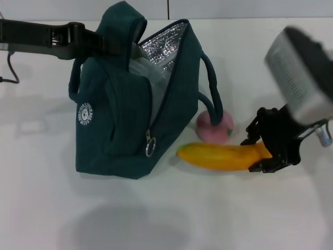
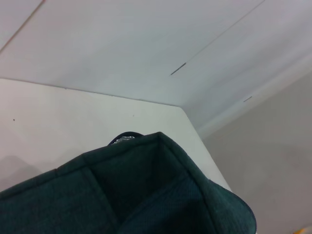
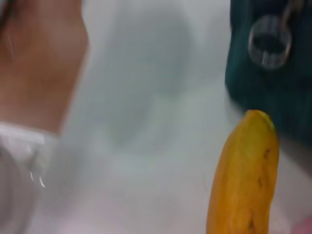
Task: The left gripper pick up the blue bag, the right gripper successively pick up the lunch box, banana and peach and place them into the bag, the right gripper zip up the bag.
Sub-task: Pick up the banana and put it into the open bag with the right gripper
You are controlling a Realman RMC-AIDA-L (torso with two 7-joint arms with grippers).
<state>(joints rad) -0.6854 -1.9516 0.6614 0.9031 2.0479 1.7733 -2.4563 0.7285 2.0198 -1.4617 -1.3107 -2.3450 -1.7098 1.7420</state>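
My right gripper [image 1: 266, 156] clamps the banana [image 1: 223, 157] by one end on the table, beside the bag [image 1: 125, 120] my left gripper [image 1: 106, 46] holds open. Gripped off-centre, it could swing and catch the rim.

A long yellow-orange banana with small brown specks [image 3: 246, 180] lies on the white tabletop [image 3: 146, 161], its tip just beside the dark teal-blue fabric bag [image 3: 273, 92]. A round metal ring pull [image 3: 269, 46] hangs against the bag's fabric. At the opposite edge a blurred pinkish mass [image 3: 41, 63] fills the corner, possibly the peach
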